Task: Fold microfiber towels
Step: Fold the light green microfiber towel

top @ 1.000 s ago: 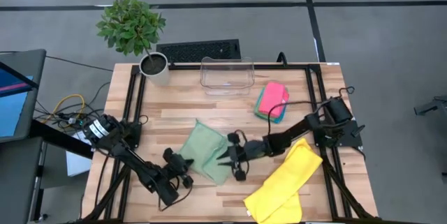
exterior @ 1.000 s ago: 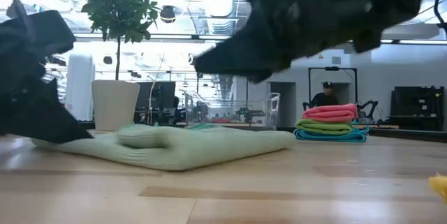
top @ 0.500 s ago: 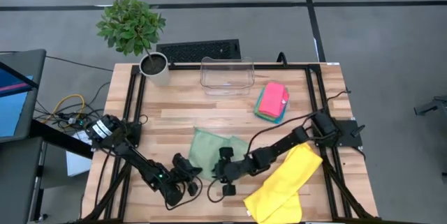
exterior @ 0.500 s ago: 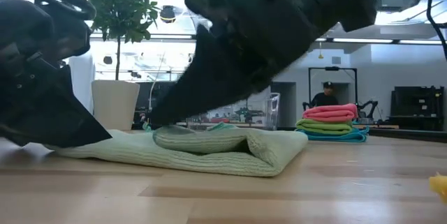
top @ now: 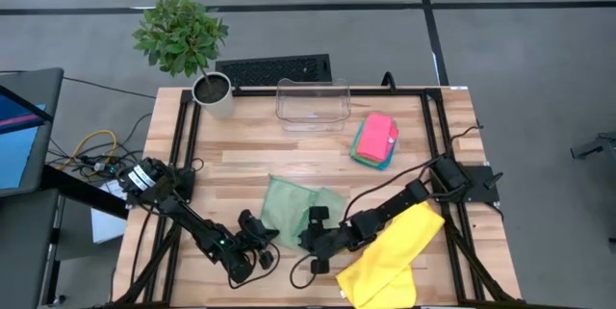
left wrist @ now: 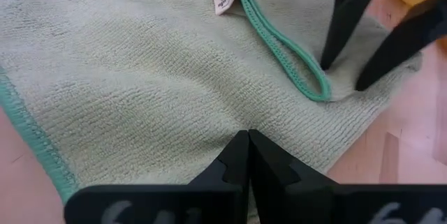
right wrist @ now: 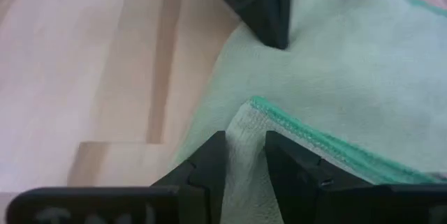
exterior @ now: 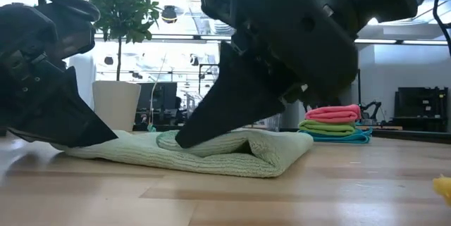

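Since a second ago the sage towel (top: 296, 209) has stayed folded and both grippers have shifted toward the table's near edge. Right gripper (top: 315, 220), fingers part open around the folded green-hemmed edge. Left gripper (top: 262, 233), fingers together, pressing the towel's near corner. Yellow towel (top: 387, 255) beside; folded stack (top: 374, 141) behind.
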You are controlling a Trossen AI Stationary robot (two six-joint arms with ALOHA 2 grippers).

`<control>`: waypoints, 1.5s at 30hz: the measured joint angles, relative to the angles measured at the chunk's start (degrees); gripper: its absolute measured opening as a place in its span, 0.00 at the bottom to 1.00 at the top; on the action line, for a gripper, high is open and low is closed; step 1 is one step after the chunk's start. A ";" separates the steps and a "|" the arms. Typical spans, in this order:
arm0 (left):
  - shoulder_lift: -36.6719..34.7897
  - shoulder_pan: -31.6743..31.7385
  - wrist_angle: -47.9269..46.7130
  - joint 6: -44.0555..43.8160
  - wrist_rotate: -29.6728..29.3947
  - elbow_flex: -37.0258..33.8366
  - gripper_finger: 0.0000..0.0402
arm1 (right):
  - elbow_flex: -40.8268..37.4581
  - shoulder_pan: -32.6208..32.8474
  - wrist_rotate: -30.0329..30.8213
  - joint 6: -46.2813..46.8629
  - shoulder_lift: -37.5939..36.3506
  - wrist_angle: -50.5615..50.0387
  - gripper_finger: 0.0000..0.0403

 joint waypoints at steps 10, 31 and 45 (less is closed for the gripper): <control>0.00 0.00 0.12 -0.17 -2.10 0.00 0.00 | 0.20 -0.54 0.24 1.07 1.86 0.59 0.19; 0.00 0.11 0.44 -0.17 -3.04 0.00 0.00 | 5.03 1.78 -2.31 -1.57 1.95 -3.11 0.09; -0.81 0.11 1.45 2.02 -1.37 0.03 0.00 | 5.07 0.42 -7.62 -3.22 2.71 -3.35 0.18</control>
